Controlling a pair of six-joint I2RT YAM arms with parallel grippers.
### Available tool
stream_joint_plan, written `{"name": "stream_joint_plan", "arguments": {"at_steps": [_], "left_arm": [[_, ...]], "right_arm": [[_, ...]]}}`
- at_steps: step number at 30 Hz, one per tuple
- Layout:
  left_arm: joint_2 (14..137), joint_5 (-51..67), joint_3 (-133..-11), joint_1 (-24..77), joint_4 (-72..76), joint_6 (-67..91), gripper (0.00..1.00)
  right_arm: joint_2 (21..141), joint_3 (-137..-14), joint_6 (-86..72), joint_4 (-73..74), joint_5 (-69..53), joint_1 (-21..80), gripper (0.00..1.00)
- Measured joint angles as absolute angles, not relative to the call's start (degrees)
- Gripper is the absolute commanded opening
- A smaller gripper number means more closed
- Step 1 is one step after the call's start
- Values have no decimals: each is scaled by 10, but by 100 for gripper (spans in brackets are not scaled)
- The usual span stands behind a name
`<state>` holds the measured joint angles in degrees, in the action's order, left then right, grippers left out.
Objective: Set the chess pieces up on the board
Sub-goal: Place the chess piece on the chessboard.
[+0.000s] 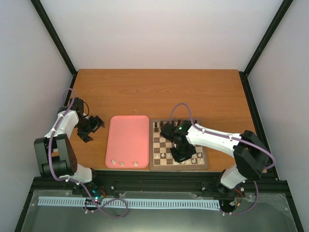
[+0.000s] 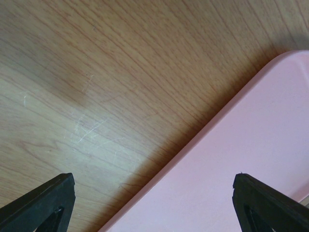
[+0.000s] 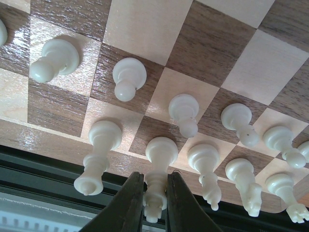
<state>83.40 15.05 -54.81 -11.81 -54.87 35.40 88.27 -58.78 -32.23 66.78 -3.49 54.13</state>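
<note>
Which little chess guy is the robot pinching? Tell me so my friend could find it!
Find the wooden chessboard beside the pink tray, then the row of white pieces along the board's edge nearest the robot. In the right wrist view, the pinched piece is second from the left in that row. It alone has the black fingers of the right gripper squeezing both its sides.

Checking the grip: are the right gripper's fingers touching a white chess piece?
Touching. Right wrist view: both right gripper fingers clamp the white chess piece.
</note>
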Motion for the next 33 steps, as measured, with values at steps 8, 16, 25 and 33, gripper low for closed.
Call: {"name": "stream_joint_plan", "arguments": {"at_steps": [8, 16, 25, 33], "left_arm": [[834, 150, -548, -118, -549, 354, 100], [834, 150, -548, -118, -549, 354, 100], [834, 150, -548, -118, -549, 354, 100], [834, 150, -548, -118, -549, 354, 100]], "right_arm": [[883, -588, -322, 666, -36, 541, 8], [883, -591, -322, 662, -39, 541, 8], [883, -591, -322, 659, -44, 541, 9], [882, -587, -324, 659, -48, 541, 17]]}}
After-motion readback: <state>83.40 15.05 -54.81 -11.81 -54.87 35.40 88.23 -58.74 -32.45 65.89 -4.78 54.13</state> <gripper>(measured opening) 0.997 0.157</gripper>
